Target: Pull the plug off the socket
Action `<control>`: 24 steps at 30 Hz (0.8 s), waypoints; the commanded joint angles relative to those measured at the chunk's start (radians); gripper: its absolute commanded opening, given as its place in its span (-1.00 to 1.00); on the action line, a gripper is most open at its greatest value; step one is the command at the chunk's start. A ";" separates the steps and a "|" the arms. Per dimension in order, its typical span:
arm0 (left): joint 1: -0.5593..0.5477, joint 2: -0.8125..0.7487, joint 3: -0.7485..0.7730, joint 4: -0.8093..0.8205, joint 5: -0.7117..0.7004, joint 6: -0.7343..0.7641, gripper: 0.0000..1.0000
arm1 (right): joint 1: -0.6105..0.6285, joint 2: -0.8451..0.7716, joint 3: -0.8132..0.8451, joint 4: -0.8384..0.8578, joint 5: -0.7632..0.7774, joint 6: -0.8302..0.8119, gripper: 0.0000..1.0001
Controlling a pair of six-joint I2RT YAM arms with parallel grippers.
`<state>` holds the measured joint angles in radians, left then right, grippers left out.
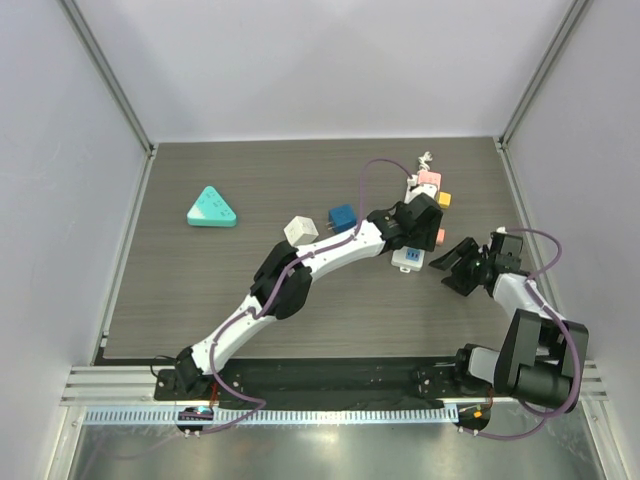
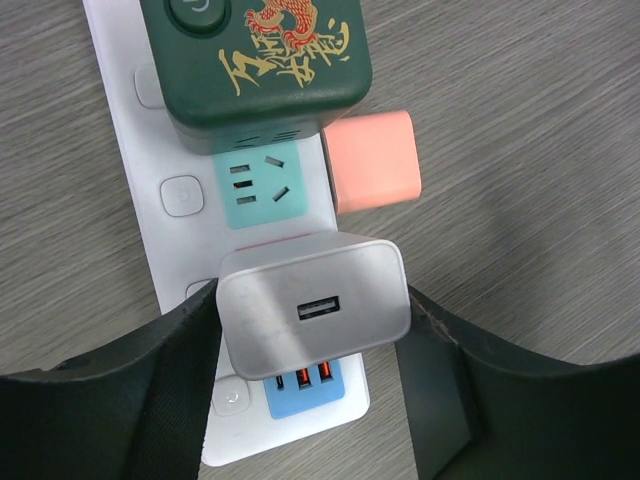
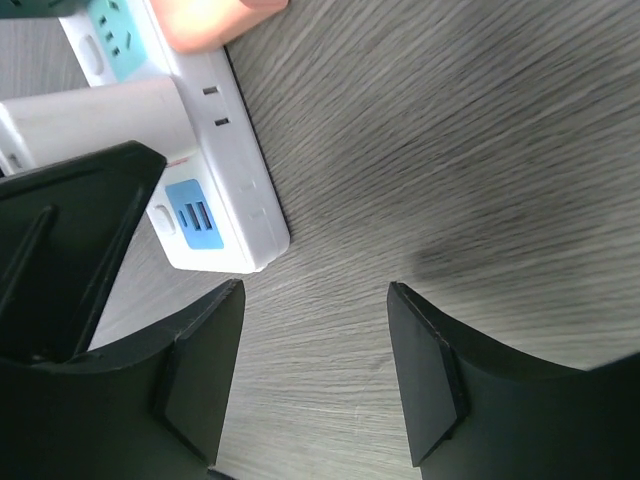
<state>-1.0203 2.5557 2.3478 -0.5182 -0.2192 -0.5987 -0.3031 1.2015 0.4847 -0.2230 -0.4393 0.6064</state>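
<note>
A white power strip (image 1: 410,258) lies at the table's right middle; it also shows in the left wrist view (image 2: 130,150) and the right wrist view (image 3: 235,190). A grey-white USB charger plug (image 2: 315,310) stands on it near the blue USB end. My left gripper (image 2: 312,312) is closing on this plug, one finger against each side. I cannot tell whether its prongs are still seated. In the top view the left gripper (image 1: 418,215) hides the plug. My right gripper (image 1: 452,268) is open and empty over bare table (image 3: 315,370), right of the strip's end.
A dark green cube adapter (image 2: 260,60) and a pink adapter (image 2: 372,160) sit further along the strip. A teal triangle (image 1: 212,208), a white cube (image 1: 298,229) and a blue cube (image 1: 343,217) lie to the left. Walls enclose the table.
</note>
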 commanded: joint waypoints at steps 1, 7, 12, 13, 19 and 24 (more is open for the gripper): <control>0.002 -0.011 0.042 0.020 -0.035 -0.006 0.26 | -0.002 0.042 0.029 0.051 -0.071 -0.031 0.30; 0.003 -0.012 0.045 0.032 -0.019 -0.006 0.09 | 0.009 0.073 0.020 0.109 -0.120 -0.010 0.32; 0.014 -0.025 0.036 0.023 0.017 -0.029 -0.42 | 0.021 0.101 0.015 0.189 -0.137 0.041 0.39; 0.020 -0.035 0.033 0.024 0.035 -0.032 -0.50 | 0.021 0.112 0.014 0.203 -0.147 0.049 0.40; 0.049 -0.081 -0.022 0.041 0.101 -0.081 -1.00 | 0.045 0.145 -0.001 0.289 -0.157 0.096 0.41; 0.055 -0.114 -0.068 0.069 0.152 -0.101 -1.00 | 0.079 0.168 -0.003 0.320 -0.130 0.108 0.37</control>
<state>-0.9810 2.5198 2.2986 -0.4973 -0.1154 -0.6552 -0.2398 1.3575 0.4824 0.0284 -0.5697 0.6914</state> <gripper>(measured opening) 0.619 0.691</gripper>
